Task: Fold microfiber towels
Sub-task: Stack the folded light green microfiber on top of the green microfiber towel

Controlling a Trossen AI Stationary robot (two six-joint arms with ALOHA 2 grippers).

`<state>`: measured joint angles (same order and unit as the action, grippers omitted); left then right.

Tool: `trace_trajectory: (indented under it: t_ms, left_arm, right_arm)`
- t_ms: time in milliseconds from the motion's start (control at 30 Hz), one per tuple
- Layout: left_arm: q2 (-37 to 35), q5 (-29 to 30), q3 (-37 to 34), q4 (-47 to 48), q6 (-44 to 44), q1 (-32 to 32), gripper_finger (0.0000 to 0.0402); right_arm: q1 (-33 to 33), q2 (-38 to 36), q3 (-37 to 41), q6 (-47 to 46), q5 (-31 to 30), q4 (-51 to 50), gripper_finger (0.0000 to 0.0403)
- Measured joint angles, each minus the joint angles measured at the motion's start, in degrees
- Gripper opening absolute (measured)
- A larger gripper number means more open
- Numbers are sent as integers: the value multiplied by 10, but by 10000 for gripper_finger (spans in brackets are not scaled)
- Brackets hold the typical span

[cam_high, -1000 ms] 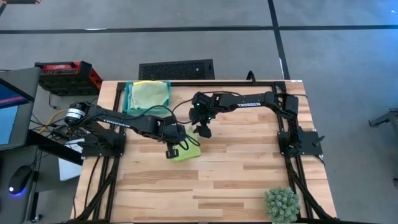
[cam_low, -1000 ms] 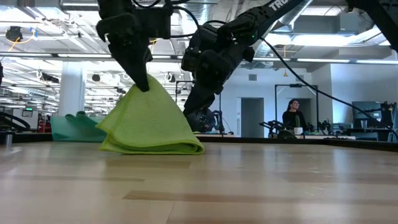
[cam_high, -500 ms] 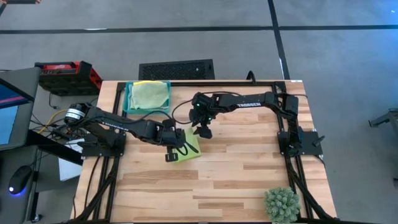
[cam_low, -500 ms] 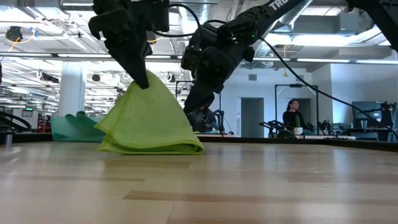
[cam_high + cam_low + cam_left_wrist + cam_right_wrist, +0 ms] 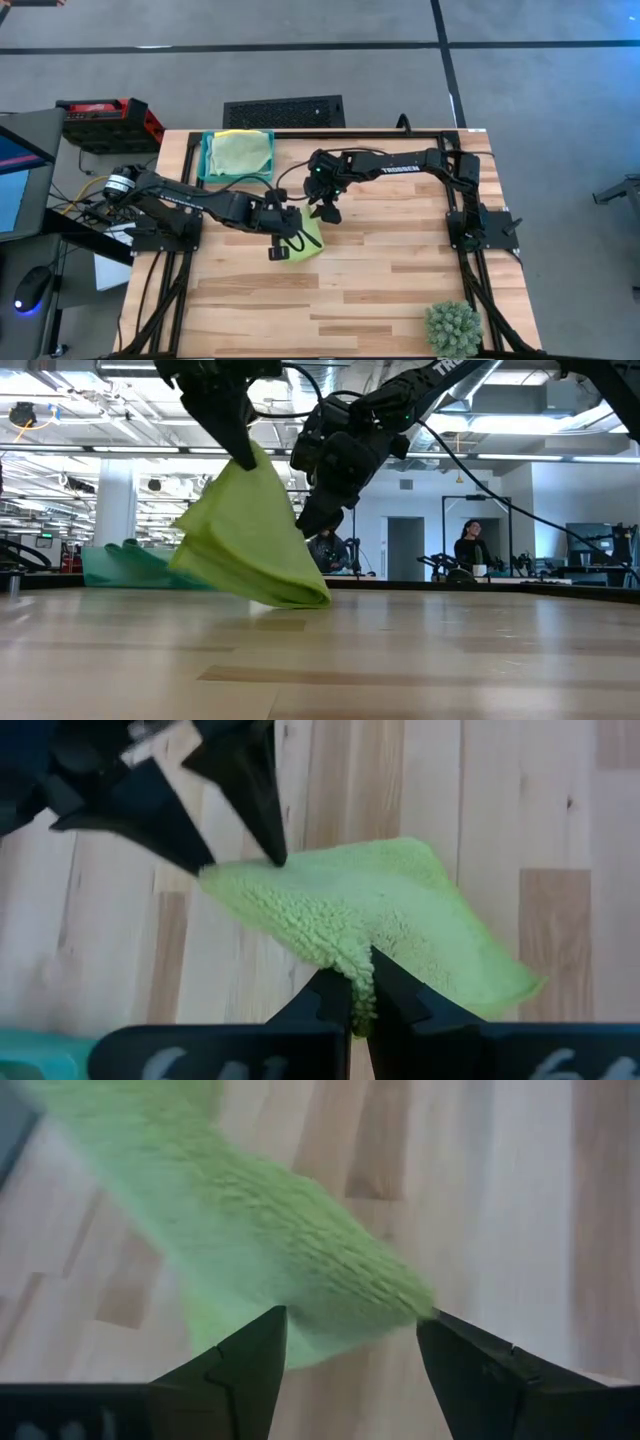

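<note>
A lime green microfiber towel [image 5: 306, 240], folded, is at the table's middle. My left gripper [image 5: 240, 457] is shut on its top and holds it up like a tent; only its lower right corner [image 5: 312, 597] rests on the wood. My right gripper [image 5: 325, 208] is open just beyond the towel's far edge, and its fingers [image 5: 262, 820] point down at that edge. A pale green towel [image 5: 240, 152] lies on top in the teal tray [image 5: 207, 172]. My left gripper pinches a raised fold of the lime towel [image 5: 350, 970] between its two fingers, coming from above and slanting from the table's left. The towel hangs below the fingers, mostly lifted, with one low corner [image 5: 312, 597] on the table. My right gripper's fingertip [image 5: 275, 858] stands at the towel's far edge; I cannot tell whether it touches.
The teal tray [image 5: 120, 565] with towels stands at the table's far left. A spiky green plant [image 5: 453, 328] stands at the near right corner. Bare wood lies to the near side and to the right of the towel.
My left gripper has gone up with the towel's top, staying shut. The towel's left part has lifted clear of the table, and its right lower corner has stayed down. The towel now hangs slanted where it stood flat-based before.
</note>
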<state>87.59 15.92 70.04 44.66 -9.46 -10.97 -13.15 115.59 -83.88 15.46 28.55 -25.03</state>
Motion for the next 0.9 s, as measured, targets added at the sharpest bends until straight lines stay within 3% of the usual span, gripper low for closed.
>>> trace_trajectory:
  t_ms: [100, 200, 333, 667, 900]
  left_arm:
    - [0, 2, 0, 18, -10, 0, 0]
    - [0, 13, 0, 22, -20, -1, 0]
    - [0, 14, 0, 28, -30, -1, 0]
    - [0, 13, 0, 120, -131, -1, 0]
    - [0, 43, 0, 159, -284, 1, 0]
  right_arm:
    - [1, 0, 0, 0, 28, 0, 246]
    - [5, 0, 0, 12, 97, 5, 235]
    - [21, -1, 0, 30, 106, 5, 200]
    - [23, -1, -2, 23, 102, 14, 17]
    - [1, -6, -35, -10, 84, 25, 19]
